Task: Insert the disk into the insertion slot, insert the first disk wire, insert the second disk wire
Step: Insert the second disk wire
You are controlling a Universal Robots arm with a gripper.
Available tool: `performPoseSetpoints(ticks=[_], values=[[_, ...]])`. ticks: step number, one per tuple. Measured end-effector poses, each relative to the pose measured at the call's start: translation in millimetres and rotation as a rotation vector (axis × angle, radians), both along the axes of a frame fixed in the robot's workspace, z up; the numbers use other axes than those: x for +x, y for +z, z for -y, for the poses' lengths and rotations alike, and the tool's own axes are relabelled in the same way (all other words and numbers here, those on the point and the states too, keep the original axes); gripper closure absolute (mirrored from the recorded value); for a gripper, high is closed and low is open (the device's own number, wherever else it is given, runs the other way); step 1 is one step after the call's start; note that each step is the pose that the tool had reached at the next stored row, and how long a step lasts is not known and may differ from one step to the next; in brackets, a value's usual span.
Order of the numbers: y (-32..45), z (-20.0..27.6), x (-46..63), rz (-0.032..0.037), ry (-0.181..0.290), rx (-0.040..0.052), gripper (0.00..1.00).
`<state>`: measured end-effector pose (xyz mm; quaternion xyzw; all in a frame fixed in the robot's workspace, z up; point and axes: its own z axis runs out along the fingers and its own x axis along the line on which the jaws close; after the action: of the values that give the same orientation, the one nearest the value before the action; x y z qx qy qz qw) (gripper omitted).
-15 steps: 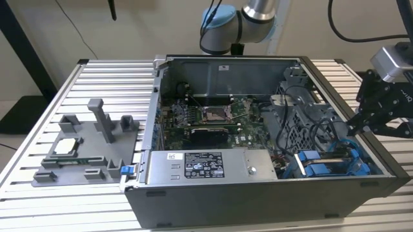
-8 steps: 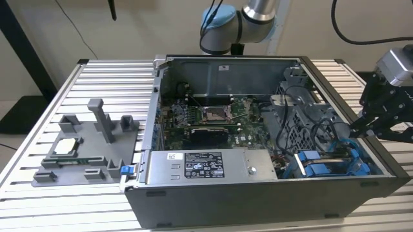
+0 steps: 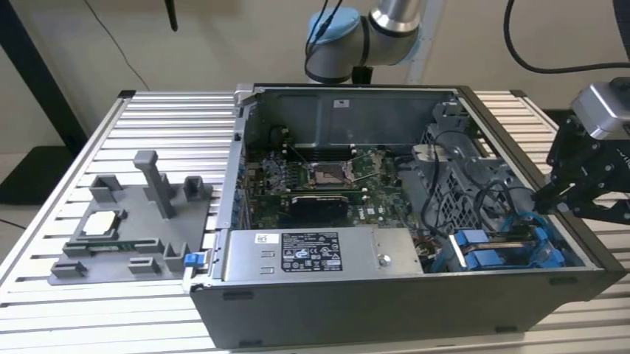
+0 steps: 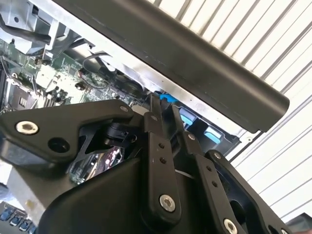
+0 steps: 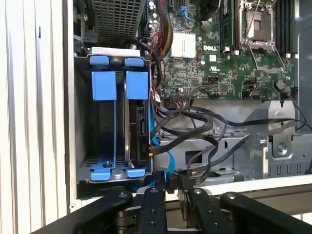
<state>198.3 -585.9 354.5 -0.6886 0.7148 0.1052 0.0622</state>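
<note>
one disk point(image 5: 141, 122) sits in the cage point(image 5: 80, 122) at the case's point(image 3: 394, 310) corner, beside a second blue carrier point(image 5: 104, 85). the hand point(image 5: 171, 179) is beside one blue wire point(image 5: 169, 163).

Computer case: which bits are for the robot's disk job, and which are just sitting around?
For the job:
disk
cage
blue wire
gripper

Just sitting around:
power-supply box
motherboard
grey holder
chip
</note>
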Motion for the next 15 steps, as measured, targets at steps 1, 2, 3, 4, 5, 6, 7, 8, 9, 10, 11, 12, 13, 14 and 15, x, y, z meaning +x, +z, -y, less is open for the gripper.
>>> performPoseSetpoints(ticks=[1,2,3,4,5,6,7,8,9,10,11,12,13,14,15], values=[[0.0,0.0,0.0,0.0008,0.000,0.0000,0.00],[0.0,0.0,0.0,0.0012,0.000,0.0000,0.00],[0.0,0.0,0.0,0.0015,0.000,-0.0001,0.00],[0.0,0.0,0.0,0.0017,0.000,0.0000,0.00],[-0.1,0.0,0.0,0.0018,0.000,0.0001,0.00],[-0.1,0.0,0.0,0.0018,0.000,0.0001,1.00],[-0.1,0.0,-0.1,0.0019,0.000,0.0001,1.00],[-0.1,0.0,0.0,0.0019,0.000,0.0001,1.00],[-0.1,0.0,0.0,0.0019,0.000,0.0001,1.00],[-0.1,0.0,0.0,0.0019,0.000,0.0001,1.00],[-0.1,0.0,0.0,0.0019,0.000,0.0001,1.00],[0.2,0.0,0.0,0.0019,0.000,0.0002,1.00],[0.6,0.0,0.0,0.0019,0.000,0.0002,1.00],[1.0,0.3,0.0,0.0019,0.000,0.0004,1.00],[1.1,0.9,0.0,0.0019,0.000,0.0004,1.00]])
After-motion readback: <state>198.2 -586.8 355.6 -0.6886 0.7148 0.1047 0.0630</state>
